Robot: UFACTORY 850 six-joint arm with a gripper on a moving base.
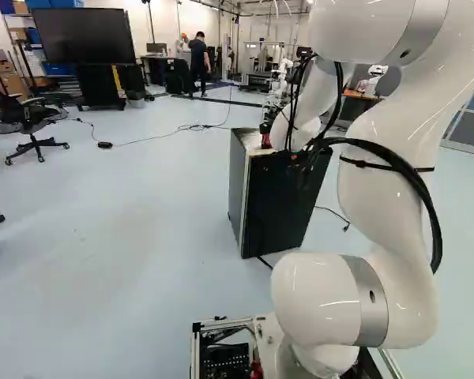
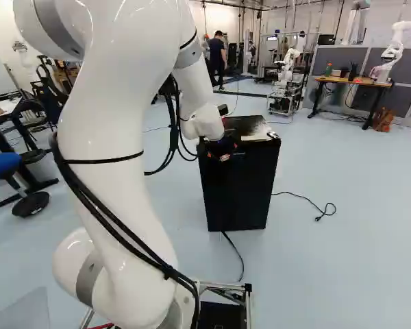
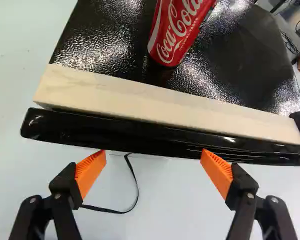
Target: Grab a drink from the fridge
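A small black fridge [image 1: 280, 205] stands on the floor ahead of the base, its door shut. At its top front edge in the right base view is my gripper [image 2: 222, 152]. The wrist view shows the gripper [image 3: 153, 162] open, nothing gripped, with its orange pads [image 3: 91, 170] apart beside the glossy black top edge of the door [image 3: 140, 138]. Behind that edge runs a pale strip [image 3: 165, 106]. A red drink can [image 3: 177, 30] stands on the dark fridge top [image 3: 102, 45], farther ahead than the strip. The inside of the fridge is hidden.
A black cable [image 2: 234, 255] lies on the floor by the fridge, and another cord [image 2: 308, 202] runs off beside it. An office chair [image 1: 33, 130] is at the left of the left base view. Another robot [image 2: 395, 51] stands on a far table [image 2: 353, 81].
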